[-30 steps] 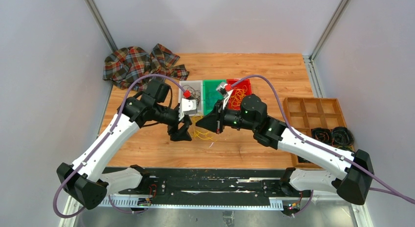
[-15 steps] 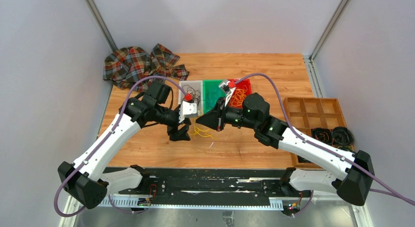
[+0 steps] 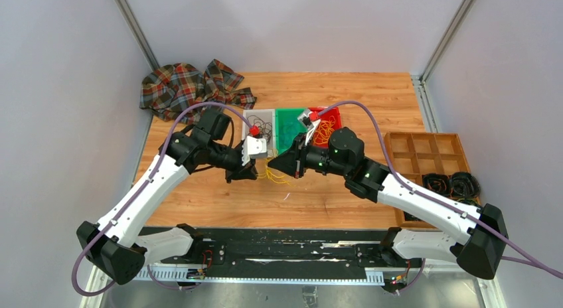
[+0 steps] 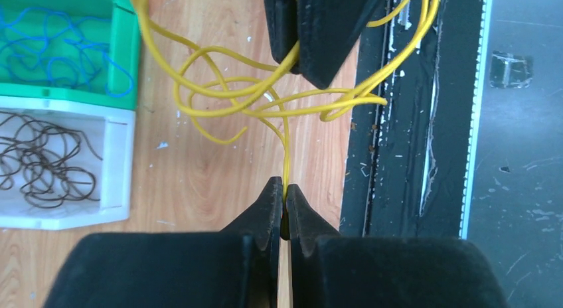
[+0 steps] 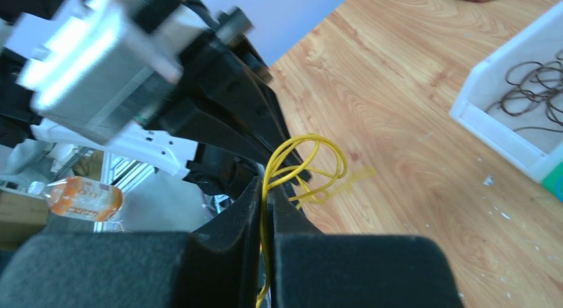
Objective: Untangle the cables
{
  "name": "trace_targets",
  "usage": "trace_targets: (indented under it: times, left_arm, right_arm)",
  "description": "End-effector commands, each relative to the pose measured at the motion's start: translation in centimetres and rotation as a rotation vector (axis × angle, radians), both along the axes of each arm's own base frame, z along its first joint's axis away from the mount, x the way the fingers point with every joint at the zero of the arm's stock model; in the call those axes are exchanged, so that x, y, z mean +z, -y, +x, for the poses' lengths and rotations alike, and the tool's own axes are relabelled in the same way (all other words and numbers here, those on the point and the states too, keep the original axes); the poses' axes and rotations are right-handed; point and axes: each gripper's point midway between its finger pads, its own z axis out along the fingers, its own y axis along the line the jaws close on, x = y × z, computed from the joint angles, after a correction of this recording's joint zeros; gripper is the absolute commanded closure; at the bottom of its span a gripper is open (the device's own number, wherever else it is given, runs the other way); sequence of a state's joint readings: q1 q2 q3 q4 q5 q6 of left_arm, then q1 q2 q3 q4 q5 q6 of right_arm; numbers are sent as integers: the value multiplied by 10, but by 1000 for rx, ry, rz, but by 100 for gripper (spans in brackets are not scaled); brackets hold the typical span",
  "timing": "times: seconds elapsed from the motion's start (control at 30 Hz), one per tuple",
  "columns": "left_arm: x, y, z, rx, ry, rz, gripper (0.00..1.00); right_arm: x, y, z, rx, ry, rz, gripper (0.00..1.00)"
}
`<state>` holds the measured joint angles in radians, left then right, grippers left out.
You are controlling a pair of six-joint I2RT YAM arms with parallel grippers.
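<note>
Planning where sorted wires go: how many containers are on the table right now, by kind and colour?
white plastic bin: 1
green plastic bin: 1
red plastic bin: 1
wooden divided tray: 1
Total: 4

Two arms, the left arm point(image 3: 149, 188) and the right arm point(image 3: 415, 196), one end effector each: left end effector point(image 4: 285, 192), right end effector point(image 5: 265, 188). Three bins on one table point(image 3: 345, 89): white bin point(image 3: 264, 113), green bin point(image 3: 285, 122), red bin point(image 3: 335, 112). One plaid cloth point(image 3: 186, 89), one wooden tray point(image 3: 425, 149), two black coils point(image 3: 436, 183) point(image 3: 465, 184), one tangle of yellow cables point(image 4: 265, 99), strands too knotted to count.
</note>
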<state>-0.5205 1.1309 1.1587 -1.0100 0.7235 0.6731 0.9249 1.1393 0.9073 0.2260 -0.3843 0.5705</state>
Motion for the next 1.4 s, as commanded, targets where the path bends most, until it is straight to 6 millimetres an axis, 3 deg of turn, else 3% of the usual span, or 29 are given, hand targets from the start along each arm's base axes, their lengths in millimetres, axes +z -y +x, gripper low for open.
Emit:
trace_targets:
  times: [0.0,0.13,0.23,0.37,0.5,0.67,1.0,1.37]
  left_arm:
    - [25,-5,11,45,95,9,99]
    - [40,-10,28,91,175,37,99]
    - [52,-12,35,127,208,40,99]
    - [64,-13,40,149,229,34,99]
    - [67,-11,38,152,219,22,99]
    - [64,-11,37,149,213,23,99]
    - [74,-7,28,141,179,-13,99]
    - [94,-5,11,99,156,-57,99]
  right_arm:
    - [-18,15,18,-86,32,-73,94]
    - [-55,39,37,-216,39,-202,73]
    - [-57,50,40,-258,70,-227,56]
    - [-48,58,40,-288,109,-220,48]
    - [-31,48,33,-246,152,-182,47]
    - [-11,21,14,-156,216,-156,46]
    - [2,-15,-6,-48,277,-144,46]
    - [-19,-19,13,-120,294,-230,48]
